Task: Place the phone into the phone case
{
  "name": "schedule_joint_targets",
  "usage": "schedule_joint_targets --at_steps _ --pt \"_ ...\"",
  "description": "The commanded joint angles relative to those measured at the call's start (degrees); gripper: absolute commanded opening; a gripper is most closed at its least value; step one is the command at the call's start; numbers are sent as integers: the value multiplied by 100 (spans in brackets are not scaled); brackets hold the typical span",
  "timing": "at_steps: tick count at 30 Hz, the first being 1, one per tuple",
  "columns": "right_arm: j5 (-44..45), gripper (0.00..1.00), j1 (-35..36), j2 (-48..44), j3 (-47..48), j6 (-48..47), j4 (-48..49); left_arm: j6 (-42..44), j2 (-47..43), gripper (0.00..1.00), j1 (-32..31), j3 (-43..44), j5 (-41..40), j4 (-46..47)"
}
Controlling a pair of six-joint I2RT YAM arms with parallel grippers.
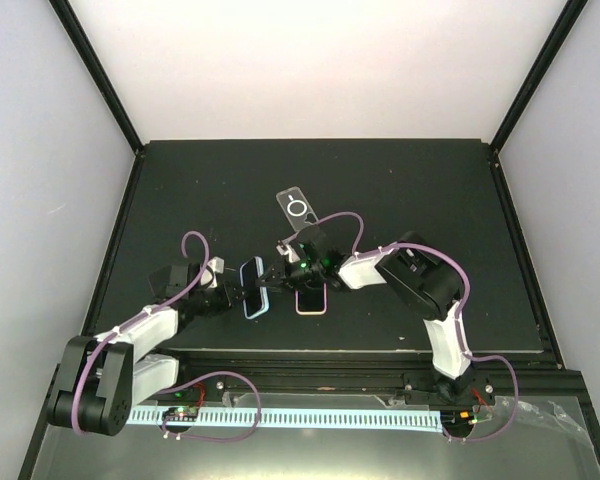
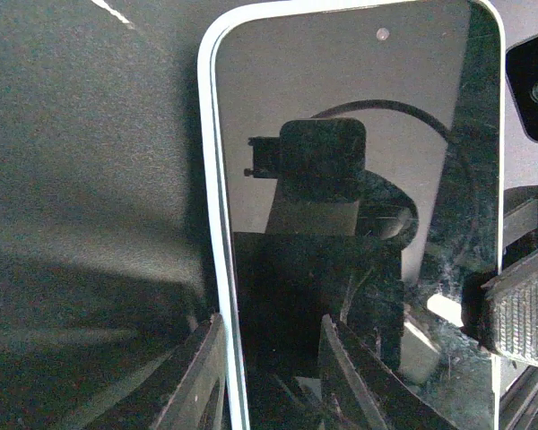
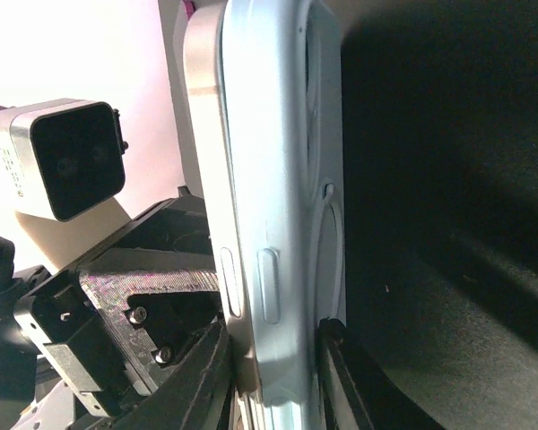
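Note:
A phone with a pale blue-white rim is held between both grippers just left of the table's middle. In the left wrist view its dark screen fills about half the frame. My left gripper is shut on its long edge. My right gripper is shut across the phone's edge and a translucent pale case pressed against its back. The case shows button covers and a ring. One right fingertip pad shows beside the screen.
A second clear case with a white ring lies on the black mat behind the grippers. A pink-rimmed phone lies flat just under the right arm's wrist. The left wrist camera sits close to the right gripper.

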Motion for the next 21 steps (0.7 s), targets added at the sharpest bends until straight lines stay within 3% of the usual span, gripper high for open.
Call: schedule_joint_targets --at_steps 1,5,9,14,19,21 --pt "-201 24 93 -182 96 43 315 85 157 31 -68 11 285 125" --pt "-189 27 98 -90 197 -20 186 47 154 31 -62 -25 292 159" --pt "-103 11 99 -94 216 -162 -9 62 135 31 -68 -9 289 115" --pt "318 7 99 -272 314 -717 -891 66 80 37 -62 19 257 19" --pt "339 28 109 -256 489 -886 -1231 71 149 35 -62 19 252 69" --pt "392 33 125 -238 539 -936 -1348 54 185 35 -63 10 264 100"
